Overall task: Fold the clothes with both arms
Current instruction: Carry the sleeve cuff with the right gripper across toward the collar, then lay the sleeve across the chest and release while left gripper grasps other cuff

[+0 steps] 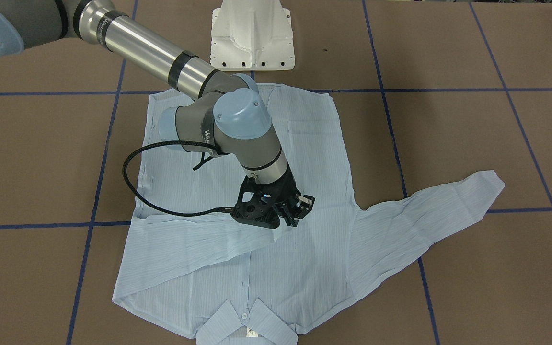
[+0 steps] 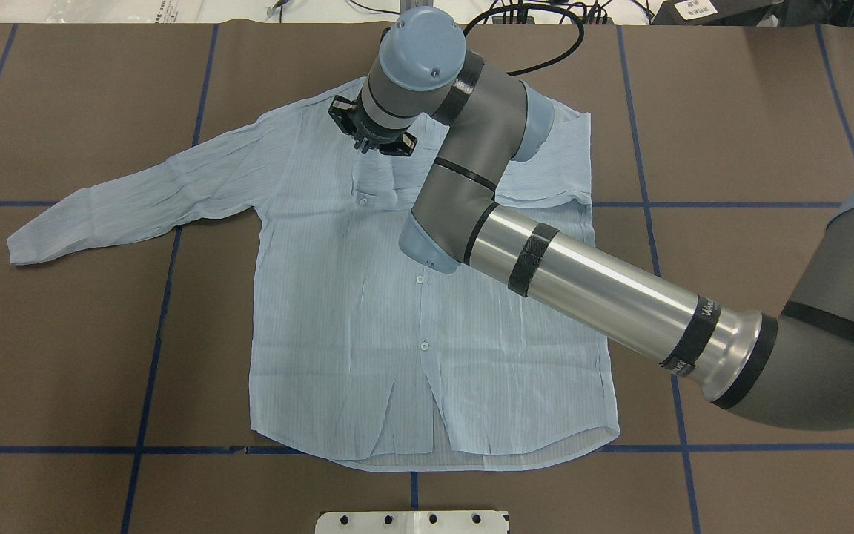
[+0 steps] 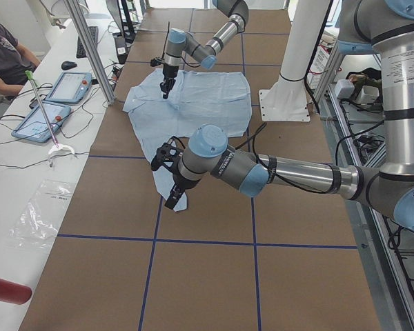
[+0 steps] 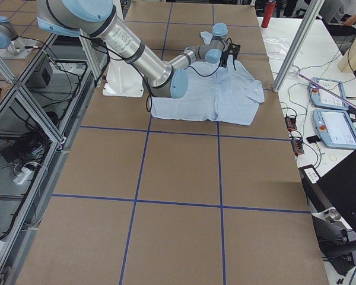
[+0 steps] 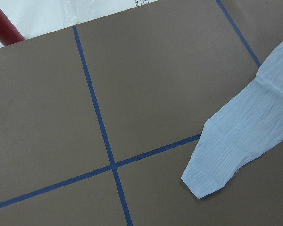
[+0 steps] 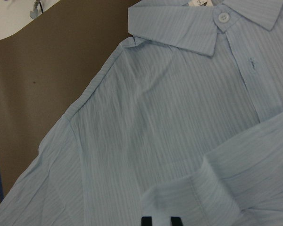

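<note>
The light blue striped shirt (image 1: 304, 268) lies flat and front up on the brown table, also in the overhead view (image 2: 368, 334), its collar (image 1: 247, 321) away from the robot. One sleeve (image 1: 194, 239) is folded across the chest. The other sleeve (image 2: 138, 193) lies stretched out, and its cuff shows in the left wrist view (image 5: 245, 136). My right gripper (image 1: 300, 213) points down at the chest just below the collar. Its fingertips (image 6: 146, 220) stand close together at the folded sleeve's cuff (image 6: 193, 188). My left gripper (image 3: 170, 196) hovers near the stretched sleeve's end; it is open.
The white pedestal base (image 1: 252, 38) stands at the table's robot side, close to the shirt's hem. Blue tape lines (image 2: 167, 297) grid the table. A red bottle (image 5: 4, 28) stands on the white bench beyond the table edge. Tablets (image 3: 65, 86) and a seated person are there too.
</note>
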`<state>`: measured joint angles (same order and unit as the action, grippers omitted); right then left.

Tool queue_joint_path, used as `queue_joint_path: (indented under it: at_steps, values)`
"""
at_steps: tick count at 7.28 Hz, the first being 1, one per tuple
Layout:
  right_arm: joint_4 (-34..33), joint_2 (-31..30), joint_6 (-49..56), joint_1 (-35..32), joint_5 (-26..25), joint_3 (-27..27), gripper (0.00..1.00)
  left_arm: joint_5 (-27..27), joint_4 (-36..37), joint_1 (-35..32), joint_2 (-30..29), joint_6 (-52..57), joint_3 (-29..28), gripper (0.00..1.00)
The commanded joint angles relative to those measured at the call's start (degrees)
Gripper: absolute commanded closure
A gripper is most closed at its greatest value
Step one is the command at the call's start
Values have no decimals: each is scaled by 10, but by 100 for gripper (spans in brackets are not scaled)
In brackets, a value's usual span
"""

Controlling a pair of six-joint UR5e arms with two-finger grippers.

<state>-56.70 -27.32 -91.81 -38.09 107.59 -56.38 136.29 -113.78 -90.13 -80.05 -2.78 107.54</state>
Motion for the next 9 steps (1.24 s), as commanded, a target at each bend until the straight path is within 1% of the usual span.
queue_joint_path:
  at_steps: [1, 2, 3, 4, 5, 6, 7, 8, 9]
  values:
    - [-6, 7, -13, 2, -10, 2, 0, 21, -4, 51, -6, -4, -14, 0]
    - [-23, 4, -36, 2, -4, -24, 0, 24, -26, 95, -14, -19, -31, 0]
    - [-135, -15, -38, 0, 9, -114, 0, 34, -59, 138, -16, -116, -41, 0]
    - [-207, -84, -38, -1, 41, -235, 0, 27, -112, 193, -18, -225, -57, 0]
    - [-207, -197, -33, -5, 46, -363, 1, 23, -190, 229, -36, -324, -109, 1]
    - [-208, -287, -29, -21, 53, -462, 1, 12, -274, 252, -71, -379, -197, 1]
    - [-209, -319, -28, -37, 68, -491, 0, 7, -312, 259, -103, -439, -254, 6]
    - [-208, -331, -28, -44, 73, -494, 0, -44, -312, 261, -110, -452, -272, 6]
    - [-208, -333, -27, -46, 73, -498, 0, -70, -312, 266, -117, -462, -290, 6]
